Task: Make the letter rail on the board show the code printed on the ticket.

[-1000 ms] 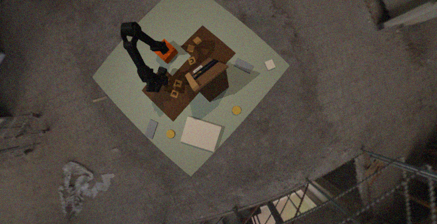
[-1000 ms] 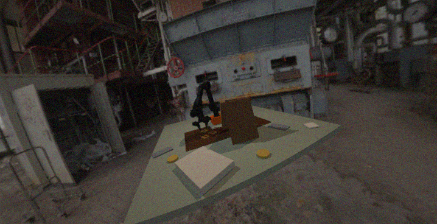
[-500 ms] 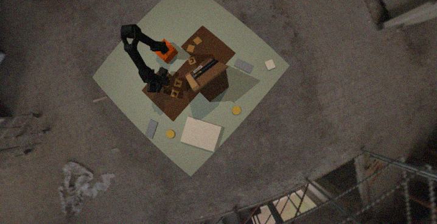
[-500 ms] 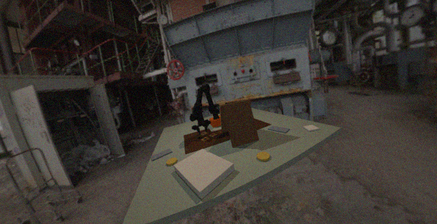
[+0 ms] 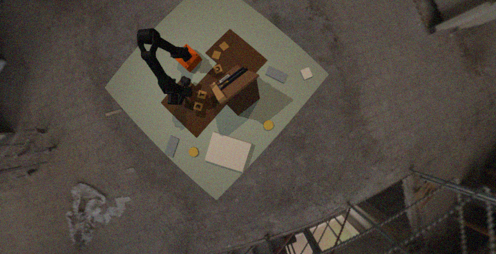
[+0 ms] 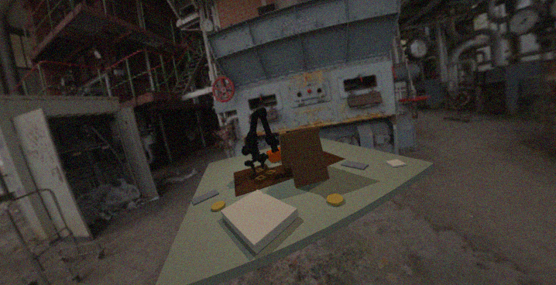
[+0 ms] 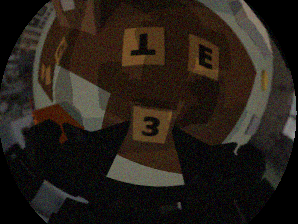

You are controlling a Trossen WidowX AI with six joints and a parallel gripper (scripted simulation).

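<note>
My gripper is open, its fingers on either side of the 3 tile, with nothing gripped. The T tile and the E tile lie close by on the brown mat. Another tile lies nearer the board, and two more tiles lie farther off; their marks are unclear. The wooden board stands upright with dark rail strips on top. No tile shows clearly in the rail. The small white ticket is unreadable.
An orange block is at the arm's base. A large white slab, yellow discs, grey slabs and a small white square lie on the pale green counter.
</note>
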